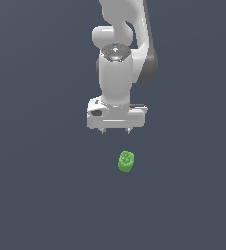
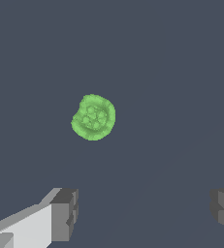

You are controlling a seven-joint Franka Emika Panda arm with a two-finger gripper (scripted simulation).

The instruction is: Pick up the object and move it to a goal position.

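The object (image 1: 126, 161) is a small bright green stubby cylinder with a bumpy, lobed top, resting on the dark grey floor. Seen from the wrist camera, the object (image 2: 93, 117) shows its lobed top face. My gripper (image 1: 116, 131) hangs above the floor, short of the object and slightly toward the exterior view's left of it. Its two fingers are spread wide apart in the wrist view, gripper (image 2: 145, 213), with nothing between them. The object lies apart from both fingertips.
The white arm (image 1: 117, 73) rises above the gripper to the exterior view's top edge. A plain dark grey floor (image 1: 41, 185) extends all around.
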